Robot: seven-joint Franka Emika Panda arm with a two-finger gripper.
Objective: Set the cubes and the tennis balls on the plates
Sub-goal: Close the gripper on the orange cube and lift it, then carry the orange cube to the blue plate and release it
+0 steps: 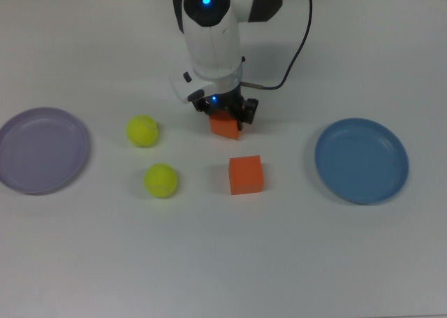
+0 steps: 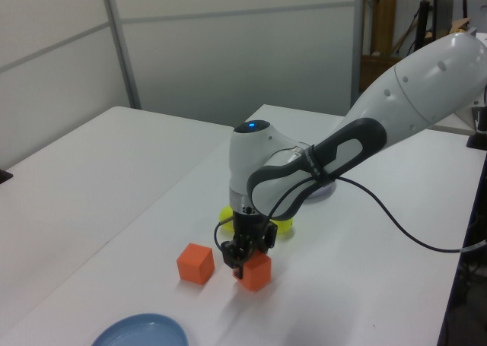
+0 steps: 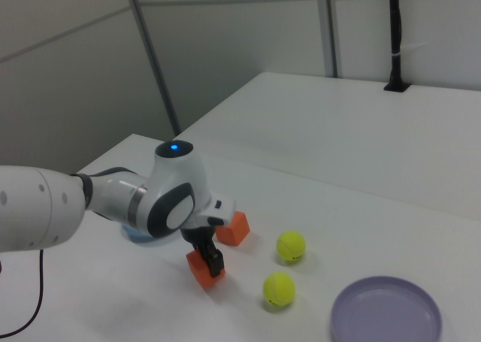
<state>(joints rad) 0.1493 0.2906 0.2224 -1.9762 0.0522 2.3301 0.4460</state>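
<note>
My gripper (image 1: 225, 115) is down over one orange cube (image 1: 225, 128) that rests on the table, closed on it, with a finger on either side. The left view shows the same cube (image 2: 255, 273) under the gripper (image 2: 245, 255), and the right view shows that cube (image 3: 203, 272) as well. A second cube (image 1: 246, 175) lies just nearer in the top view. Two tennis balls (image 1: 142, 131) (image 1: 160, 180) lie toward the top view's left. The lavender plate (image 1: 42, 150) is at the top view's far left and the blue plate (image 1: 361, 161) at its right.
A black cable (image 1: 297, 49) runs from the arm across the white table (image 1: 223, 262). In the left view the arm hides part of the tennis balls (image 2: 227, 215) and of the lavender plate (image 2: 323, 192).
</note>
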